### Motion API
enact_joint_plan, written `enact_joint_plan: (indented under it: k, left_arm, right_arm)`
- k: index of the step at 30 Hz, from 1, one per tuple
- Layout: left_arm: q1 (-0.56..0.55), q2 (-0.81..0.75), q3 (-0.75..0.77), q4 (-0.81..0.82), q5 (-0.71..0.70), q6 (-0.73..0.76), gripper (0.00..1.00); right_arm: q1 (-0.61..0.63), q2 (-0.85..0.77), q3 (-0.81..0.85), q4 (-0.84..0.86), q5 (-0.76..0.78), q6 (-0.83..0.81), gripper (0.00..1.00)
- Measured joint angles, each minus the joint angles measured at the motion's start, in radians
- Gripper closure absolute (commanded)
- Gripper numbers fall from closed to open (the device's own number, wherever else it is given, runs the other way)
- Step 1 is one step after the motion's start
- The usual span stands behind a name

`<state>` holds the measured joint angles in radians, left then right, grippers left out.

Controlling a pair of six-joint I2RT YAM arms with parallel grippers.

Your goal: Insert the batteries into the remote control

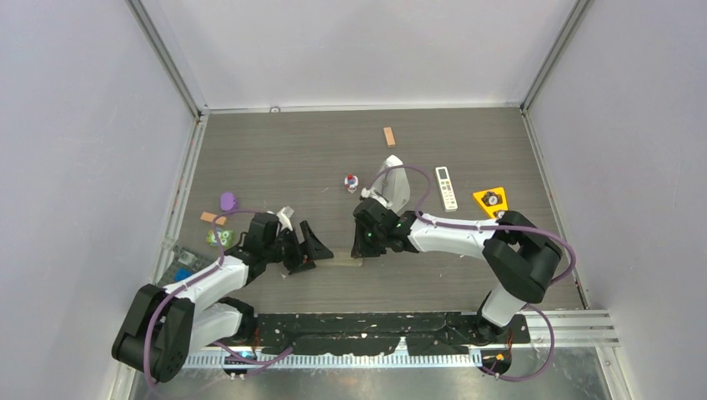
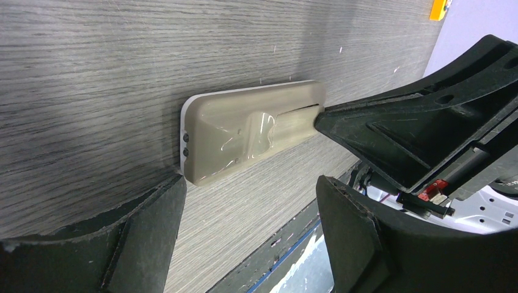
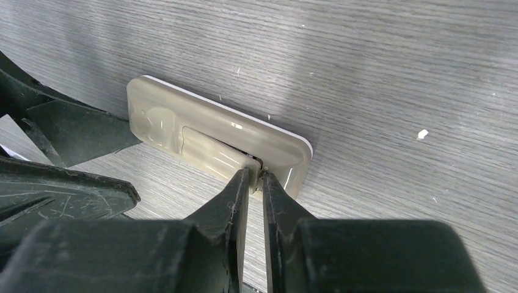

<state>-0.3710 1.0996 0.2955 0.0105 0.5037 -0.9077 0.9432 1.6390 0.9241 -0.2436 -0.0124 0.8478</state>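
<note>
Tips of the right fingers (image 3: pixel 236 201) rest on the end lip of the small battery cover (image 3: pixel 211 149). The two fingers are drawn almost together, with only a sliver of gap between them. Whether they truly nip that lip or merely press against it I cannot tell from this angle. The cover sits in the dull grey-brown back of the remote control (image 3: pixel 201 116), which lies flat on the desk (image 3: pixel 366 73), back upward, between the two arms. The left fingers (image 2: pixel 146 238) are spread wide and grasp nothing, hovering just off the remote's other end. The step in hand looks to be getting the cover off. The sound way is probably to bring the left fingers down to steady the body first. The lip should then be drawn along the remote's length rather than levered upward, since a slim bar on smooth wood-grain will likely slide or tip under a lopsided pull. Batteries do not show clearly in any view, so they would have to be located before loading.
</note>
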Motion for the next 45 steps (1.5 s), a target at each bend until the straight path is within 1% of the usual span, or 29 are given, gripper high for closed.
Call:
enact_joint_plan:
  k: [6, 10, 14, 18, 22, 24, 26, 28, 29, 30, 31, 32, 33, 35, 36, 37, 38, 40, 43, 45]
  left_arm:
    - [0.000, 0.000, 0.000, 0.000, 0.000, 0.000, 0.19]
    - [0.000, 0.000, 0.000, 0.000, 0.000, 0.000, 0.19]
    - [0.000, 0.000, 0.000, -0.001, -0.001, 0.000, 0.19]
    - [0.000, -0.008, 0.000, -0.008, -0.006, 0.001, 0.19]
    - [0.000, -0.047, 0.001, -0.048, -0.043, 0.008, 0.19]
    - [0.000, -0.084, 0.004, -0.095, -0.079, 0.020, 0.19]
    - [0.000, -0.127, 0.009, -0.148, -0.120, 0.032, 0.18]
    - [0.000, -0.183, 0.017, -0.215, -0.167, 0.046, 0.18]
    - [0.000, -0.216, 0.024, -0.252, -0.193, 0.053, 0.17]
    - [0.000, -0.251, 0.034, -0.291, -0.219, 0.058, 0.17]
    - [0.000, -0.291, 0.048, -0.334, -0.246, 0.064, 0.16]
    - [0.000, -0.323, 0.060, -0.364, -0.266, 0.072, 0.15]
    - [0.000, -0.369, 0.077, -0.405, -0.292, 0.079, 0.14]
    - [0.000, -0.432, 0.109, -0.465, -0.330, 0.088, 0.12]
    - [0.000, -0.462, 0.127, -0.495, -0.347, 0.097, 0.11]
    - [0.000, -0.481, 0.143, -0.518, -0.359, 0.103, 0.10]
    - [0.000, -0.506, 0.167, -0.556, -0.375, 0.111, 0.09]
    - [0.000, -0.534, 0.204, -0.608, -0.397, 0.126, 0.05]
    - [0.000, -0.571, 0.286, -0.708, -0.428, 0.155, 0.01]
    - [0.000, -0.583, 0.341, -0.761, -0.446, 0.169, 0.00]
  right_arm:
    - [0.014, 0.027, 0.047, -0.054, 0.029, -0.016, 0.83]
    - [0.051, 0.063, 0.116, -0.137, 0.098, -0.047, 0.83]
    - [0.104, 0.111, 0.198, -0.233, 0.203, -0.082, 0.83]
    - [0.159, 0.167, 0.282, -0.322, 0.321, -0.112, 0.79]
    - [0.203, 0.215, 0.342, -0.343, 0.389, -0.117, 0.75]
    - [0.212, 0.222, 0.351, -0.346, 0.414, -0.117, 0.73]
    - [0.214, 0.222, 0.351, -0.355, 0.426, -0.116, 0.69]
    - [0.214, 0.218, 0.351, -0.367, 0.434, -0.117, 0.59]
    - [0.214, 0.214, 0.351, -0.378, 0.438, -0.117, 0.57]
    - [0.213, 0.206, 0.349, -0.388, 0.439, -0.121, 0.51]
    - [0.214, 0.193, 0.347, -0.394, 0.440, -0.128, 0.48]
    - [0.214, 0.172, 0.339, -0.392, 0.439, -0.137, 0.40]
    - [0.214, 0.143, 0.330, -0.388, 0.438, -0.150, 0.36]
    - [0.208, 0.071, 0.299, -0.352, 0.414, -0.196, 0.17]
    - [0.202, 0.029, 0.281, -0.326, 0.387, -0.230, 0.05]
    - [0.196, -0.006, 0.266, -0.299, 0.356, -0.278, 0.01]
    - [0.190, -0.028, 0.260, -0.278, 0.326, -0.322, 0.03]
    - [0.181, -0.040, 0.260, -0.239, 0.256, -0.430, 0.05]
    - [0.173, 0.007, 0.262, -0.204, 0.163, -0.589, 0.05]
    - [0.173, 0.062, 0.264, -0.196, 0.119, -0.676, 0.05]
